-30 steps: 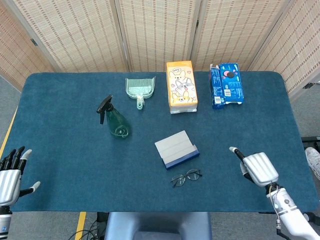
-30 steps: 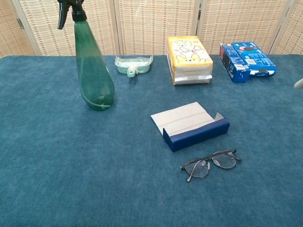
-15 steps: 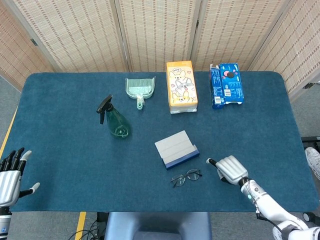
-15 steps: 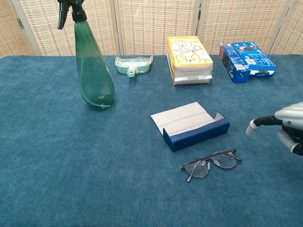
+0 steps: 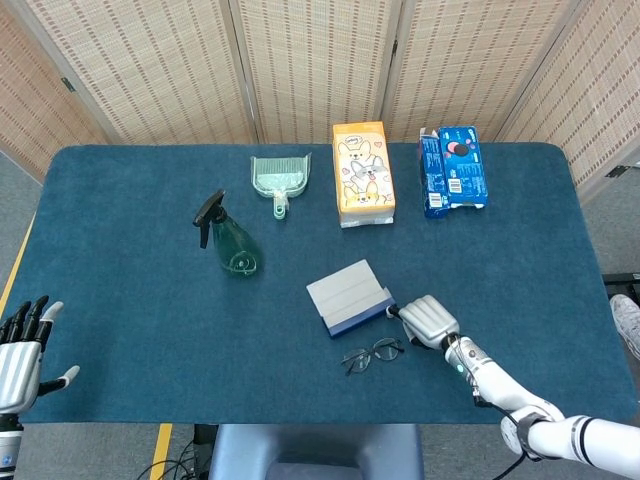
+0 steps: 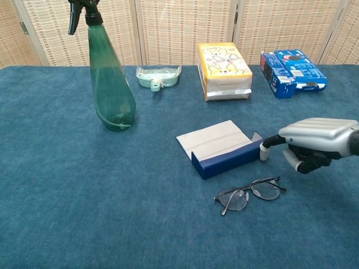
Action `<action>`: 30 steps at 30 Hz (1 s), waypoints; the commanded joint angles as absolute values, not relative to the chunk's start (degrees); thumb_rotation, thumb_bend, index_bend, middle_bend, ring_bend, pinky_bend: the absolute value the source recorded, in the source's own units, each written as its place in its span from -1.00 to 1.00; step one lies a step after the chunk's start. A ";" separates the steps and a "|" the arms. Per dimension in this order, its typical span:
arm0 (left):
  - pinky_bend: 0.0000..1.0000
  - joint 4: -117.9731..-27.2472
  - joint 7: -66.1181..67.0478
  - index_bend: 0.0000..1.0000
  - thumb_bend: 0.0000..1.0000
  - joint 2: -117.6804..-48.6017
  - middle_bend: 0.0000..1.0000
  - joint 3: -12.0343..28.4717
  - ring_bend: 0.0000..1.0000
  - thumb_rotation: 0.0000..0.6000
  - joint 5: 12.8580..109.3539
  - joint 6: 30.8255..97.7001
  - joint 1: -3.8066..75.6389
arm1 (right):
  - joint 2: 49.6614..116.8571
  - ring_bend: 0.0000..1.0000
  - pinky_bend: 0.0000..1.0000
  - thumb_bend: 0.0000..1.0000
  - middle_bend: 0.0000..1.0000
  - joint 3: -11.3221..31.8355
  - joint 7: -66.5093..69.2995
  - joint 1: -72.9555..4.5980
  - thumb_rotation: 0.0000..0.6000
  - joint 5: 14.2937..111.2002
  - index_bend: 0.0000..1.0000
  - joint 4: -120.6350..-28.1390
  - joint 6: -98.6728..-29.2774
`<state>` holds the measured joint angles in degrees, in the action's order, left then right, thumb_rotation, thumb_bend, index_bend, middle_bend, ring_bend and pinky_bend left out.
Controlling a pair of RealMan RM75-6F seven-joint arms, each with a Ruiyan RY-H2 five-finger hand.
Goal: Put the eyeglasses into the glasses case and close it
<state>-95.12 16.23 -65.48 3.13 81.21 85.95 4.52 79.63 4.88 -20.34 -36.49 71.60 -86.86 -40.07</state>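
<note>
Head view, items on the blue-carpeted tabletop point(image 5: 130, 250): one glasses case point(image 5: 348, 298), navy outside with a pale grey lining, lying open near the middle, its lid flap spread flat on the far side; one pair of eyeglasses point(image 5: 373, 353), thin dark frame, lying unfolded on the cloth just in front of the case and apart from it, not yet inside. My right hand point(image 5: 428, 320) sits at the case's right end, one extended fingertip touching or just short of that end wall, the other fingers point(image 6: 303, 163) curled under the palm; it holds nothing, and the eyeglasses lie just beside and below it, untouched. My left hand point(image 5: 20, 350) is at the near left edge of the tabletop, well apart from everything, fingers spread, empty. Back row, left to right: one green spray bottle point(image 5: 230, 240) with black trigger head, upright; one pale green dustpan point(image 5: 279, 177), handle toward me; one orange-yellow box point(image 5: 363, 172) printed with cartoon dogs, its lettering too small to read; two blue biscuit boxes side by side, one showing a dark round sandwich biscuit, their brand name and remaining print too small to read. Folding woven screens point(image 5: 320, 60) stand behind the tabletop.
</note>
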 commanded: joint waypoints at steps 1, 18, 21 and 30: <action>-0.65 -95.08 16.26 -0.73 -0.74 -65.48 -0.86 3.13 -0.90 1.00 81.17 85.97 4.48 | 81.29 1.00 1.00 1.00 1.00 5.87 -21.20 -38.12 1.00 70.28 -0.60 -85.56 -39.74; -0.65 -94.67 16.02 -0.73 -0.74 -65.52 -0.86 3.09 -0.90 1.00 81.10 86.11 4.23 | 77.98 1.00 1.00 1.00 1.00 6.95 -20.13 -39.69 1.00 73.39 -0.47 -93.17 -47.11; -0.65 -95.02 16.23 -0.73 -0.74 -65.55 -0.86 2.94 -0.90 1.00 81.35 86.38 4.06 | 78.20 1.00 1.00 1.00 1.00 6.57 -19.97 -40.50 1.00 74.85 -0.46 -93.98 -46.89; -0.65 -95.73 16.70 -0.73 -0.74 -64.49 -0.86 2.94 -0.90 1.00 81.34 87.45 3.30 | 84.96 1.00 1.00 1.00 1.00 6.87 -21.33 -45.88 1.00 72.66 -0.46 -88.32 -41.42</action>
<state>-95.72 16.68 -64.50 2.93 81.34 87.44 3.31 83.99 6.79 -20.77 -44.98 73.36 -89.20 -42.30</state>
